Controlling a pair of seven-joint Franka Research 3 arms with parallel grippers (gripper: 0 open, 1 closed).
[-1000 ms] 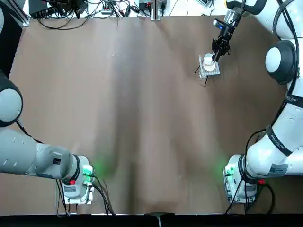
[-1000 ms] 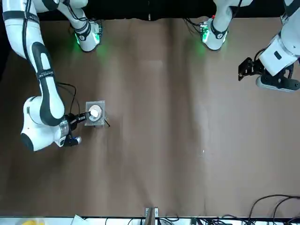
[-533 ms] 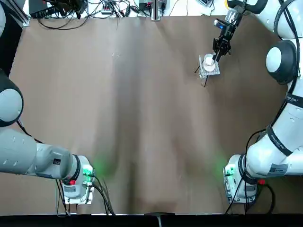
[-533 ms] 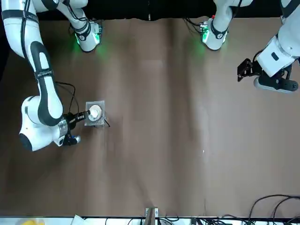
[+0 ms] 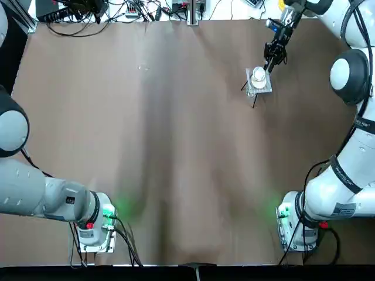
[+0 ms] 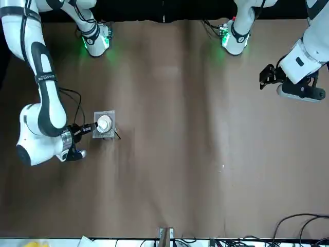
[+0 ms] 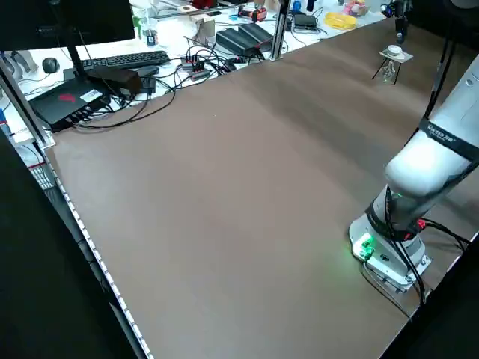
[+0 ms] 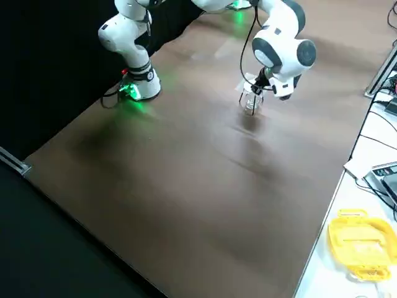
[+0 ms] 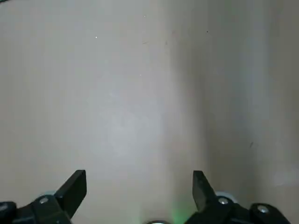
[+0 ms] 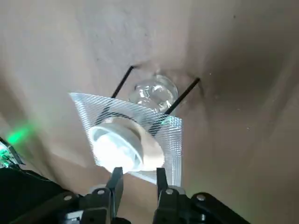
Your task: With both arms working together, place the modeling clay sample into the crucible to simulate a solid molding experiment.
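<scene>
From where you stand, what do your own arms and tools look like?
Two white jointed arms with dark grey joint rings, black straps and black cables along them; green lights and a red button show near the bases. The black metal left tool and black metal right tool each have two blocky fingers, with silver screws on their mounts.

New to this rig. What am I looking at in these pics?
Two white robot arms at one table, filmed from above, across, both sides and each wrist. The right arm's gripper is at the crucible, a white cup on a mesh stand with thin legs; a clear glass vessel is beneath. Its fingers are apart with nothing visibly held. The left gripper hangs open over bare tabletop, on the opposite side. I can't make out the clay pellet.
</scene>
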